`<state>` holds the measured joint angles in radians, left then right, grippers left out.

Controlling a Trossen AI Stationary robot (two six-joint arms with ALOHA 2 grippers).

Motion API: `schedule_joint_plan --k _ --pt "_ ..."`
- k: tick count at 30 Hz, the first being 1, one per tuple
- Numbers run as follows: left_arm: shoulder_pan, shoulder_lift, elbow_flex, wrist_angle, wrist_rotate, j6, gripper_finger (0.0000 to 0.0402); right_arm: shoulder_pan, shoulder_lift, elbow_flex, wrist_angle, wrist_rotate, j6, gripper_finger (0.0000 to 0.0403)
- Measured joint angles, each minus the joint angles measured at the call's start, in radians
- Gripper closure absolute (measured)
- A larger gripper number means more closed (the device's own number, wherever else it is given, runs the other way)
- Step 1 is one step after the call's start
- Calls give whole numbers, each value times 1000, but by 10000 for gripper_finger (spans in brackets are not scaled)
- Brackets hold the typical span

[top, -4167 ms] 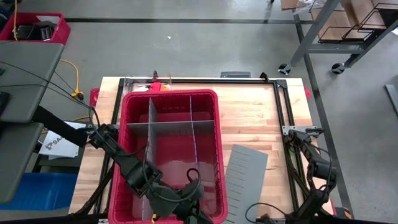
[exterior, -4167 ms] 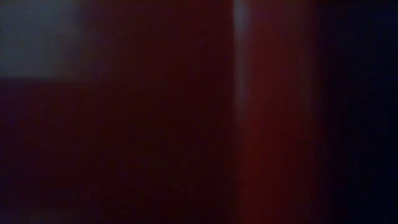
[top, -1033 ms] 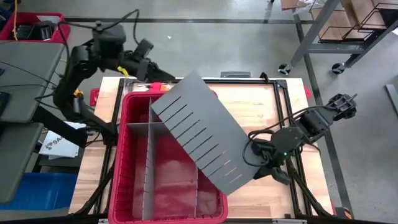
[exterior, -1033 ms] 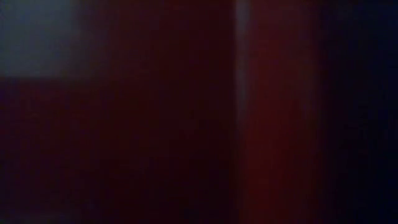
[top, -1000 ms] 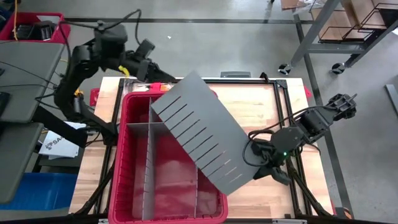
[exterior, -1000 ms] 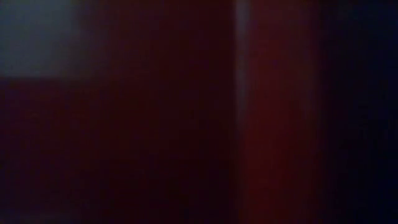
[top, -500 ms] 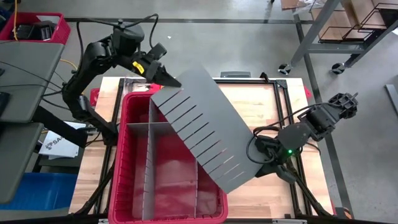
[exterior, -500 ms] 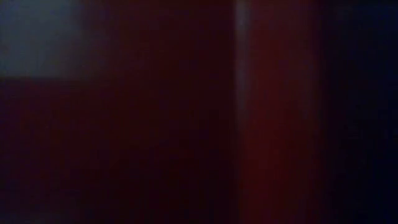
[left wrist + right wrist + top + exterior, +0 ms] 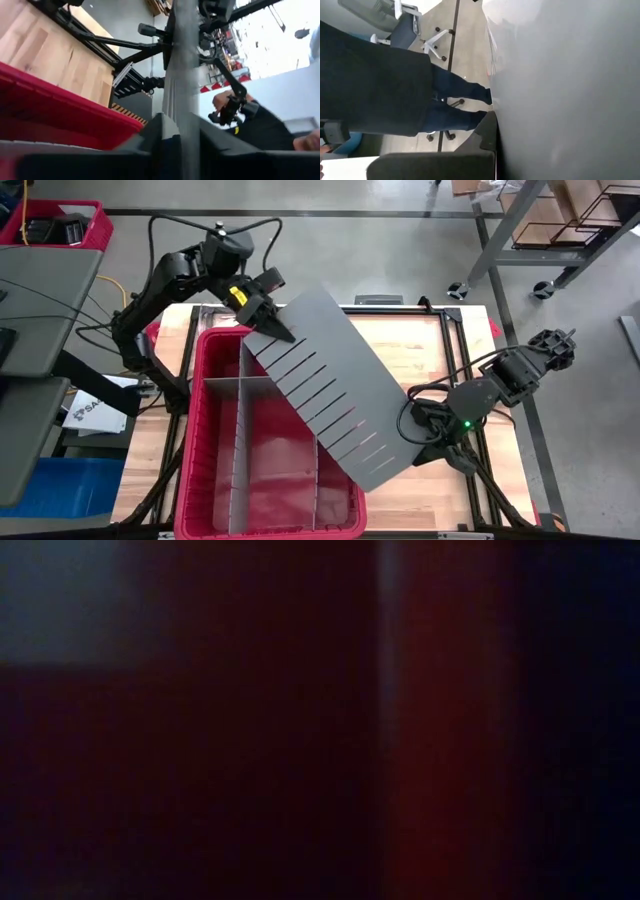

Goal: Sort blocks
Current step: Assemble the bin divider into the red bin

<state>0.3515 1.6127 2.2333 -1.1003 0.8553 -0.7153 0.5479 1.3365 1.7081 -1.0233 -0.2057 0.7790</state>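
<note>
Above the red bin on the bench, my left pincer was closing on the grey divider sheet at its 11 o'clock corner. My right pincer was clamped on the 5 o'clock corner. The sheet hung tilted across the bin's 3 o'clock side. I could find no blocks anywhere: the sheet covered much of the bin, and the compartments I could see looked bare. I judged such small plastic bricks would be light, stiff and a little slick, best pinched across two flat opposite sides. The low view was only dark red murk. My right wrist saw little but the sheet and a person standing beyond
</note>
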Motion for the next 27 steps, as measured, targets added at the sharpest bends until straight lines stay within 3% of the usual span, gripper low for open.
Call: schedule_joint_plan --k 1,3,7,13,19,22,27 --pt "0 1 0 1 5 21 361 0 0 0 -3 -5 3 403" --pt "0 -2 0 7 8 43 388 0 0 0 -8 -6 11 403" --pt "0 -7 0 1 28 47 396 -5 0 0 33 -10 71 382" --pt "18 -39 0 -86 41 90 398 -45 -6 1 75 98 76 297" --pt "69 -98 0 -243 -39 180 400 -116 -74 1 31 131 31 246" --pt "91 -138 0 -230 -52 171 400 -151 -123 1 -45 200 34 244" --pt "121 -225 -1 -184 -141 158 401 -138 -208 1 -86 457 84 243"
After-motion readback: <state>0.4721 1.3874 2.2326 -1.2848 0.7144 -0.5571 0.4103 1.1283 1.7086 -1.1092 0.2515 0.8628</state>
